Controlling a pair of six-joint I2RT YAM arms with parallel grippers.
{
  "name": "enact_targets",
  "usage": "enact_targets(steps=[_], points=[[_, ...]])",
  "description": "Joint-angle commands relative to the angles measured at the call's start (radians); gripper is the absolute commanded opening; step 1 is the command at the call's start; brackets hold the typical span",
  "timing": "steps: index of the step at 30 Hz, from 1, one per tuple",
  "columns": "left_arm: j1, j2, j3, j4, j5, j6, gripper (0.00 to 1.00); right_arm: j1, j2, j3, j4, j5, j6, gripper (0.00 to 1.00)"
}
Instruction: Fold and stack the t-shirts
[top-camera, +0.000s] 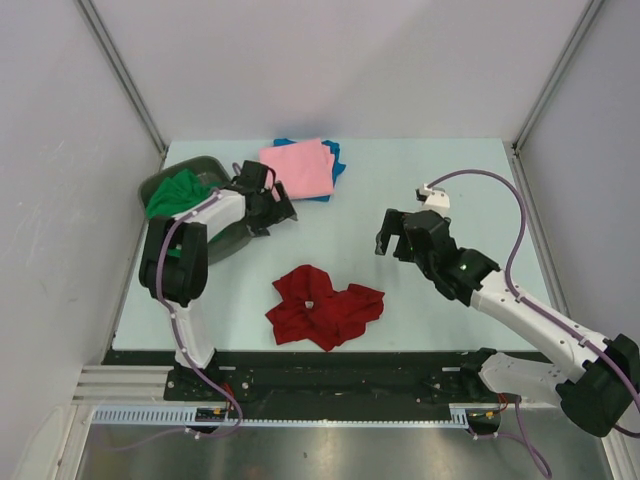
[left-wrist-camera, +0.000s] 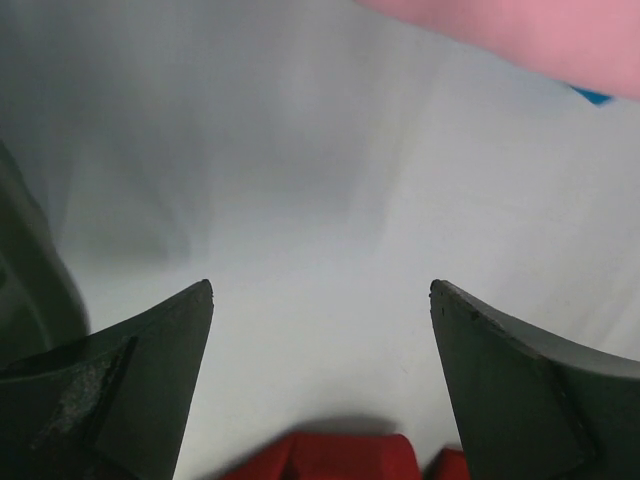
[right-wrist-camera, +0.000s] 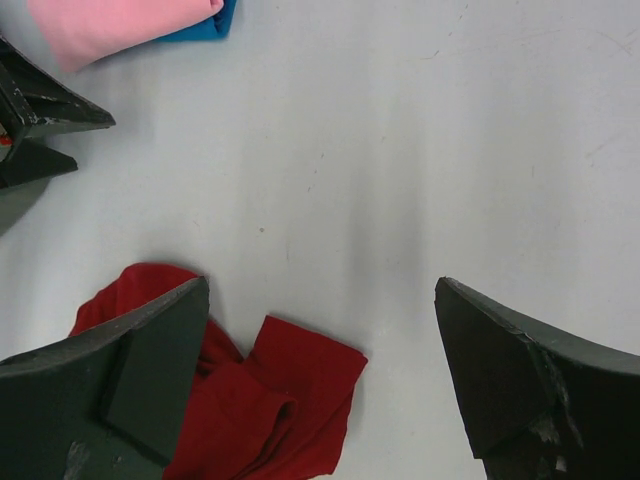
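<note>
Top external: left end effector (top-camera: 280, 211) and right end effector (top-camera: 392, 238) hang wide and empty either side of the crumpled dark red t-shirt (top-camera: 325, 308), seemingly poised to spread it

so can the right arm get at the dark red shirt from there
Probably yes: the right gripper hangs open beside the crumpled dark red shirt, with only bare table between them.

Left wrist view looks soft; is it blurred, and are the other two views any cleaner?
Left wrist: yes, the pink shirt and dark red shirt are out of focus at the frame edges; only the open jaws look crisp. Right wrist: sharper, the dark red shirt's folds read clearly, soft grey shadows on the table. Top external: even light, no glare.
</note>
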Motion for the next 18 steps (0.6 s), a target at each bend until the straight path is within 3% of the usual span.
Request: enact_targets(steps=[1, 11, 18], points=[[0.089, 0.023, -0.018, -0.063, -0.012, 0.091, 0.94, 0.000, 0.007, -0.008, 0.059, -0.020, 0.024, 1.00], [0.279, -0.111, -0.134, -0.115, -0.019, 0.169, 0.94, 0.036, 0.037, -0.018, 0.097, -0.049, 0.045, 1.00], [0.443, -0.122, -0.055, -0.155, 0.037, 0.226, 0.94, 0.082, 0.045, -0.016, 0.111, -0.044, 0.067, 1.00]])
